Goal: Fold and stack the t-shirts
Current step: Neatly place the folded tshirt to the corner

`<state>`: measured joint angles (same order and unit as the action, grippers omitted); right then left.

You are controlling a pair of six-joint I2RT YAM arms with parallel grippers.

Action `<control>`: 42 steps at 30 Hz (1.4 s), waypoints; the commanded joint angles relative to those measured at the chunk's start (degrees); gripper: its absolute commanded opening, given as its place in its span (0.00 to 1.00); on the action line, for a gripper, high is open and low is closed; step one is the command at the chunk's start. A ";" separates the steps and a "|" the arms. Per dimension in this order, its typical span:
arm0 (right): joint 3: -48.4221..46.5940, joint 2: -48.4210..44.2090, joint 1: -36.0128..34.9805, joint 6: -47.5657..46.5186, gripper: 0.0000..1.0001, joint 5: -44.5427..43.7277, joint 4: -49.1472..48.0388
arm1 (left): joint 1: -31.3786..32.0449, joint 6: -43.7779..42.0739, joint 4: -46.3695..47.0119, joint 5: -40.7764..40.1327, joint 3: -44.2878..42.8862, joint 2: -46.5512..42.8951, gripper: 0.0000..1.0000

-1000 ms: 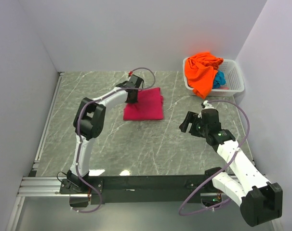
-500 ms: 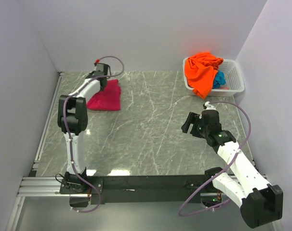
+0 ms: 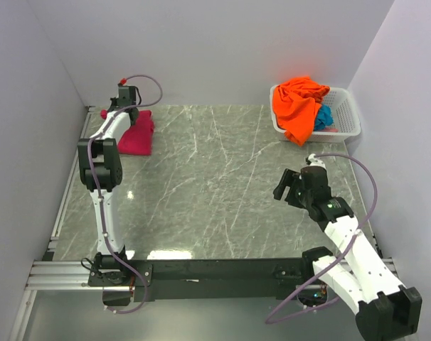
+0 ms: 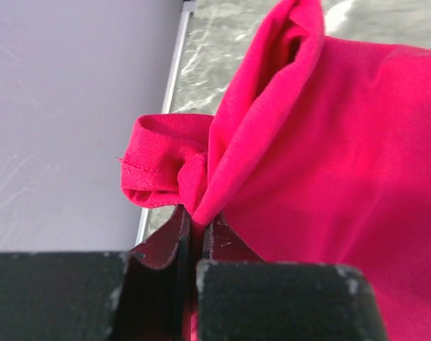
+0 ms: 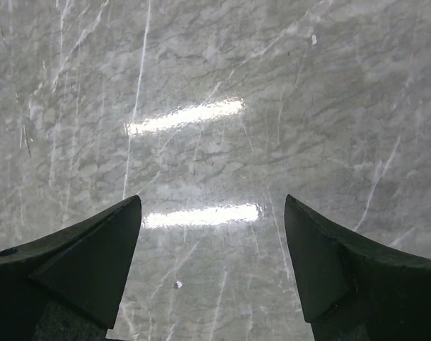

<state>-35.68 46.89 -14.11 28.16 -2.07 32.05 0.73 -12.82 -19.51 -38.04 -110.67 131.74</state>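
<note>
Near right: my right gripper (image 5: 212, 213) hangs over bare table (image 3: 215, 177), jaws wide apart, nothing between them. Idle for now.

Far left corner: my left gripper (image 4: 194, 231) is reached out to full stretch, jaws pinched together on a hem of the pink shirt (image 3: 136, 133). The shirt lies folded on the table close to the left wall (image 4: 59, 106). At the jaws the cloth is bunched into a small roll. From the wrist view I can't tell whether the fold underneath lies square; it looks a little lifted at the held edge.

Far right: basket (image 3: 347, 117) against the far wall. The orange shirt (image 3: 297, 106) is heaped in it and spills over its near-left rim. The teal shirt (image 3: 323, 117) is tucked beside it inside.

Step in hand, as I judge it: setting the first folded shirt down as the base of the stack.

Next move calls for lowering the held hem flat, parting the left jaws and lifting clear without dragging the fold open. Then the right gripper, already open and nearer the basket, should take the orange shirt by an edge.
</note>
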 commanded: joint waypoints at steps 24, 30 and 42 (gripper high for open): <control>-1.41 -8.48 -0.13 1.90 0.89 -4.88 4.86 | -3.28 33.88 -6.08 34.31 3.76 -19.32 1.00; -0.88 -9.54 -0.04 1.63 0.89 -4.17 4.34 | 0.48 40.06 0.44 49.47 12.93 -19.86 0.99; -0.27 -10.33 0.05 1.37 0.89 -4.09 3.81 | 4.01 39.89 -0.80 45.00 17.23 -12.03 1.00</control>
<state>-35.68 37.41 -14.11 29.54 -5.37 37.28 5.87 26.70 -22.11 8.93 -95.00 121.56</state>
